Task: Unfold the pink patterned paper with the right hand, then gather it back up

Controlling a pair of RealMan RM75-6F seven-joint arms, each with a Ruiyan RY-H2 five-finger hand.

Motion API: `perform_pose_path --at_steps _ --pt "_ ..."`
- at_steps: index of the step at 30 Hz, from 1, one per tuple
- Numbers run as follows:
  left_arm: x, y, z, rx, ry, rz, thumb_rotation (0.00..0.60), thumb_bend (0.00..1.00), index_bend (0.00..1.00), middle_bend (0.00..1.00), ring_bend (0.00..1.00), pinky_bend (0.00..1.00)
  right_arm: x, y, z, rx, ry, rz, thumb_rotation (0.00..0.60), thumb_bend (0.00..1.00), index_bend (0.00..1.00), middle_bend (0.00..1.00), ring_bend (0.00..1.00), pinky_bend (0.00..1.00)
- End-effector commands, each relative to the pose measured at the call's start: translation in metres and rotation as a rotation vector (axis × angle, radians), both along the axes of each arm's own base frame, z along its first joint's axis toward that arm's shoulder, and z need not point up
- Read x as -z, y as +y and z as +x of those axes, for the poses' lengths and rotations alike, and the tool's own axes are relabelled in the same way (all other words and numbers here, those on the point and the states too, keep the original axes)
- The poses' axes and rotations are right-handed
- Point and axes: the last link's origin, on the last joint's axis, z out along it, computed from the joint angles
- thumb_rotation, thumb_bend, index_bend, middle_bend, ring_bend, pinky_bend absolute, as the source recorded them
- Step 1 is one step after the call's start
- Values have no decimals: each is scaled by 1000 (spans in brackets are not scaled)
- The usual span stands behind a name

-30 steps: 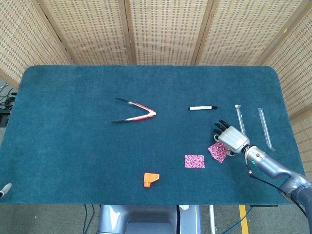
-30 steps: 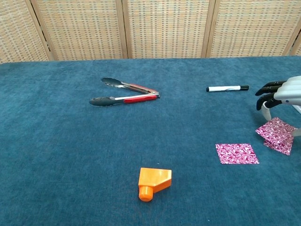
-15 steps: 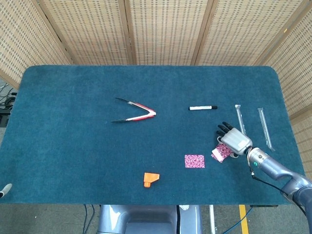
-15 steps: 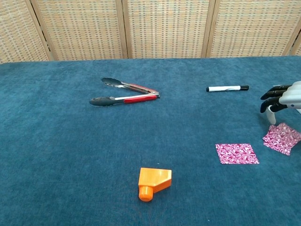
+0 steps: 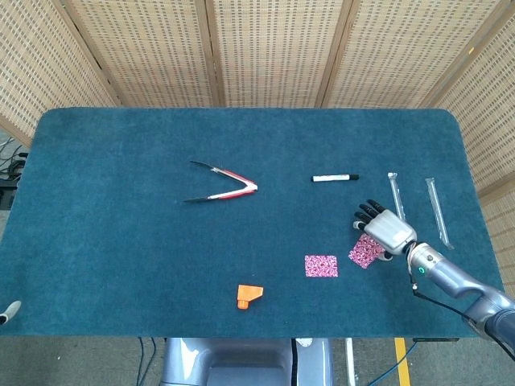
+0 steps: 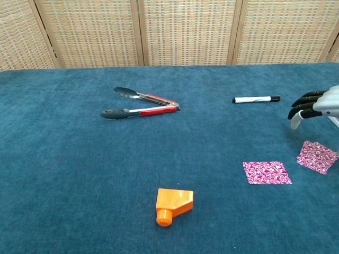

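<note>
Paper (image 5: 365, 252) lies flat near the table's right edge in the head view, your right hand (image 5: 386, 230) just above it, empty, fingers apart. From the chest view, the sheet (image 6: 317, 156) looks thin and limp; pinch a corner.

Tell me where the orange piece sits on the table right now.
In both views the orange piece lies near the table's front edge, about centre, left of the flat pink paper square and in front of the red-handled tongs, touching nothing.

Pink swirl-patterned paper (image 6: 317, 157), orange bottle (image 6: 174, 205)
</note>
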Motion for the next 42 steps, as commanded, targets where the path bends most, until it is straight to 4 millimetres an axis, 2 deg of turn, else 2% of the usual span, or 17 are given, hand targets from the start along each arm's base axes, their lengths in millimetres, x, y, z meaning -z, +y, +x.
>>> perform_pose_path --at_steps 1,8,21,29,42 --pt "0 1 0 2 -2 -1 600 123 25 0 0 0 -4 2 16 -2 -42 -9 600 53 216 125 0 0" --pt "-1 3 0 10 -2 -9 600 124 25 0 0 0 10 13 40 20 -59 11 600 1 131 75 0 0" --pt "-3 3 -5 5 -8 -12 600 123 25 0 0 0 51 19 70 29 -54 29 600 0 2 21 0 0" --pt "-4 4 -7 6 -13 -13 600 123 25 0 0 0 69 25 79 24 -28 42 600 0 0 2 0 0" --pt "-4 5 -10 6 -21 -14 600 123 25 0 0 0 83 36 89 25 -17 60 600 0 0 0 0 0"
